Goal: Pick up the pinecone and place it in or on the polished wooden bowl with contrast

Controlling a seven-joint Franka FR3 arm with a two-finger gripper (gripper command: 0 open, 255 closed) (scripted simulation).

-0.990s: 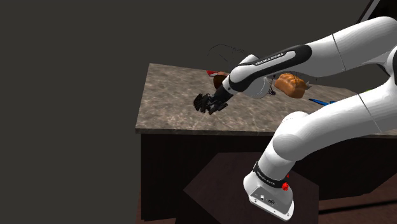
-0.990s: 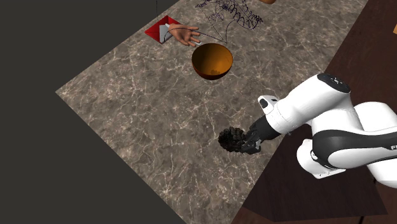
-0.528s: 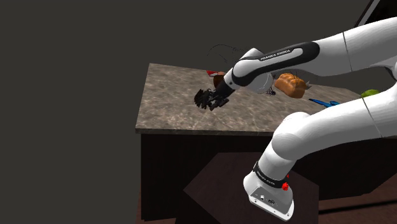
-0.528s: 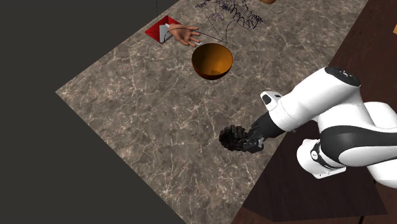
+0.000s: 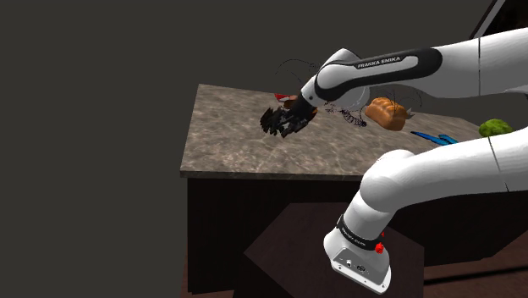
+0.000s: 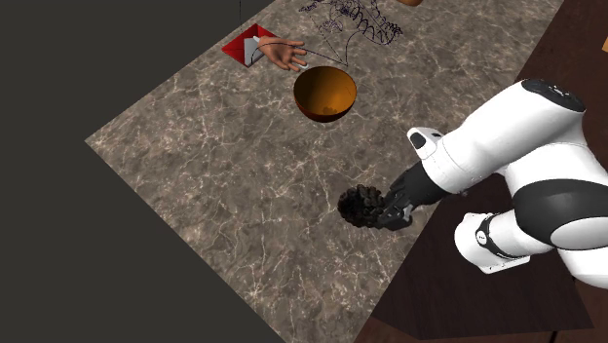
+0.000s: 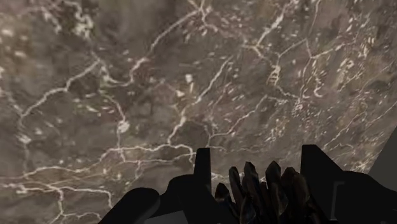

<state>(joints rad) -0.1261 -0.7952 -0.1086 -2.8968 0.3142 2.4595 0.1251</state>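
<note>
Jaws are clamped on the pinecone (image 7: 267, 191), one black finger on each side of it, its dark scales bunched between them in the wrist view. The gripper (image 7: 259, 167) looks down on veined brown marble, and the cone appears to hang clear of it.

Against a second ago, the gripper (image 5: 292, 118) has come up and gone farther over the counter (image 5: 228, 140). In the shoulder view the pinecone (image 5: 277, 124) now sits higher and a touch more to that view's right. In the second exterior view the pinecone (image 6: 362, 206) has crept only slightly toward the bowl (image 6: 324, 95), with the gripper (image 6: 390, 209) just behind it, and the white forearm has swung out to that view's right. The bowl, orange-brown inside, hasn't budged and is still well apart from the cone, farther along the counter (image 6: 195, 146).

Past the bowl, the red box (image 6: 244, 44), the flesh-coloured hand shape (image 6: 283, 54) and the wire tangle (image 6: 356, 19) sit where they were. Over on the shoulder view's right lie an orange-brown lump (image 5: 385, 112), a blue item (image 5: 431, 135) and a green one (image 5: 495, 128).

Writing: the forearm (image 5: 381, 68) reads "FRANKA EMIKA" in white on its dark band.
</note>
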